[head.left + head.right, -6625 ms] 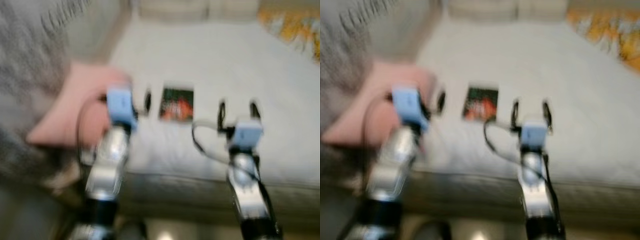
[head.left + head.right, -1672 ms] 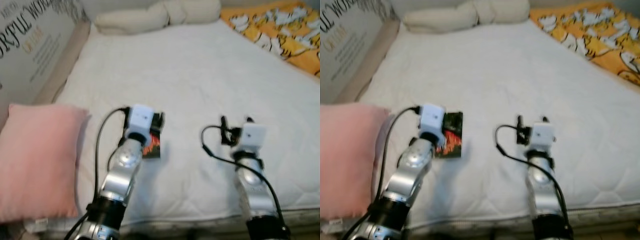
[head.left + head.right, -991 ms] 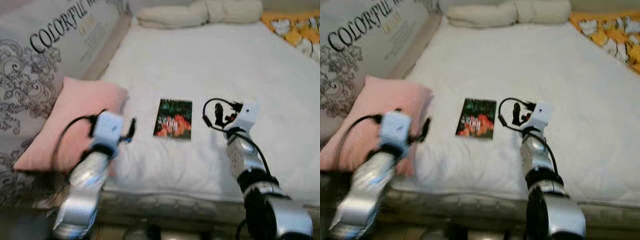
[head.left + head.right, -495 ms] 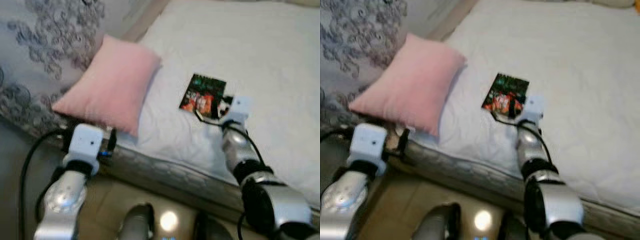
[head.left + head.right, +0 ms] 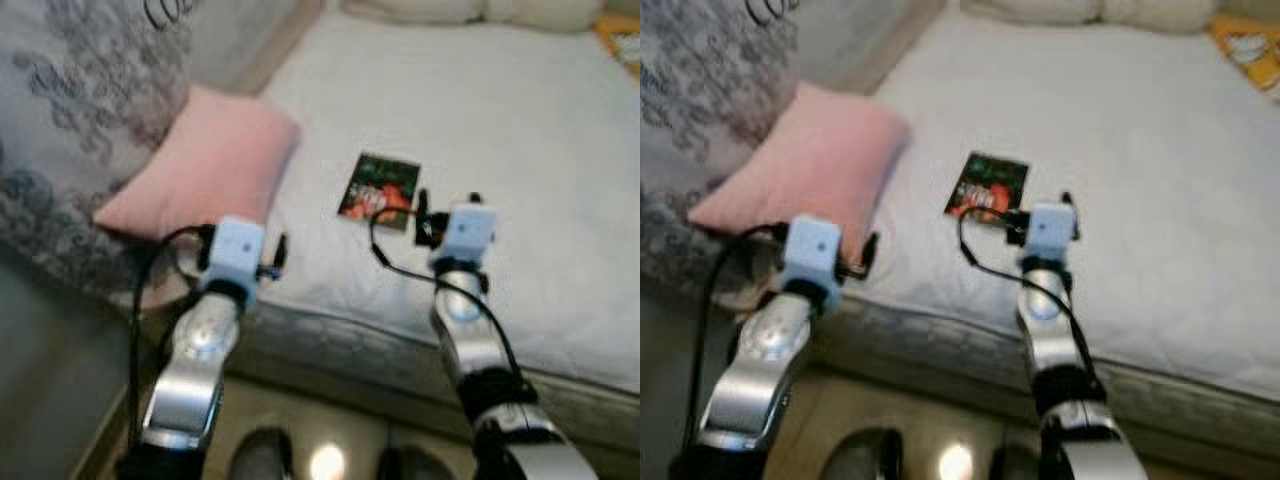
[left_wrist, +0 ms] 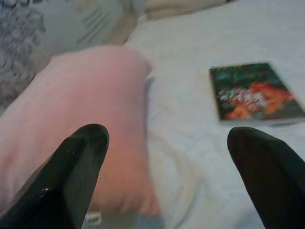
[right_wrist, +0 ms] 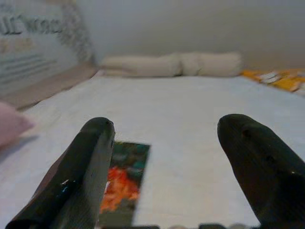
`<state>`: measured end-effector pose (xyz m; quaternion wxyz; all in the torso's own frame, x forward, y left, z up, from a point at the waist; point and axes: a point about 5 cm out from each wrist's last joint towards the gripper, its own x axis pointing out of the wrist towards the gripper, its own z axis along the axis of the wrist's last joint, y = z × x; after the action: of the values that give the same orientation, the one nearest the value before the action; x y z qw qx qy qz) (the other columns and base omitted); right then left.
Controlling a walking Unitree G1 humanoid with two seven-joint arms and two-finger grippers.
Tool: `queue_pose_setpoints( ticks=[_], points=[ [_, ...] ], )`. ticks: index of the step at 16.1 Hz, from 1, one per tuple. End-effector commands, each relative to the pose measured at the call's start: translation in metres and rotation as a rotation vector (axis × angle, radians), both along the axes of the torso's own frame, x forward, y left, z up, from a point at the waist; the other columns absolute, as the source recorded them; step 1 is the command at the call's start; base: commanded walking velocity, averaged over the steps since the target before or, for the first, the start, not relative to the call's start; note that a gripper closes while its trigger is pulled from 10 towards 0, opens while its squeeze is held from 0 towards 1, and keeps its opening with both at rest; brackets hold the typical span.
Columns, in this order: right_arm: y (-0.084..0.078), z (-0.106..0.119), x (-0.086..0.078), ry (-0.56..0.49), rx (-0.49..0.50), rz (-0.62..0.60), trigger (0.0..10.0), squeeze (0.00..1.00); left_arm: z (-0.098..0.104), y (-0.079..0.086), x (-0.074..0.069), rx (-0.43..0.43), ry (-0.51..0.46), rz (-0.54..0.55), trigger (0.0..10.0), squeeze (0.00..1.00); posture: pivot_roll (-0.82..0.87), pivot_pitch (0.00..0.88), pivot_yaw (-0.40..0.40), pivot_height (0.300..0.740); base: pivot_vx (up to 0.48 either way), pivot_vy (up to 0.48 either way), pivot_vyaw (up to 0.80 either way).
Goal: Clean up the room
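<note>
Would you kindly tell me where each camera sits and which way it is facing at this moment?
Left and right eye views: on the head, looking down at the mattress, book and pink pillow; both silver arms show.
Left wrist view: along the open left gripper, toward pillow and book.
Right wrist view: along the open right gripper, over the book toward the cream bolster.
All views share the book.

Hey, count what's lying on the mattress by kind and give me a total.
Pink pillow: 1
Book with dark green and orange cover: 1
Cream rolled bedding at the far end: 1
Yellow patterned blanket at the far corner: 1
Total: 4
</note>
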<state>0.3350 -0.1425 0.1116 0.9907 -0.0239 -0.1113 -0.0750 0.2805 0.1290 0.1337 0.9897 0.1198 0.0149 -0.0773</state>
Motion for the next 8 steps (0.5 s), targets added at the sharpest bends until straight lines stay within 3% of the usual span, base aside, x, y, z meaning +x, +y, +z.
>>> queue_pose_setpoints(
  ticks=[1,8],
  points=[
    [-0.0007,-0.0028,-0.0016,0.012,0.001,-0.009,10.0,0.0,-0.0008,0.0031,0.0002,0.005,0.002,0.005,10.0,0.0,0.07,0.039,0.034,0.736,0.0,0.0,0.0],
    [-0.0007,-0.0028,-0.0016,0.012,0.001,-0.009,10.0,0.0,-0.0008,0.0031,0.0002,0.005,0.002,0.005,10.0,0.0,0.07,0.039,0.034,0.736,0.0,0.0,0.0]
  ],
)
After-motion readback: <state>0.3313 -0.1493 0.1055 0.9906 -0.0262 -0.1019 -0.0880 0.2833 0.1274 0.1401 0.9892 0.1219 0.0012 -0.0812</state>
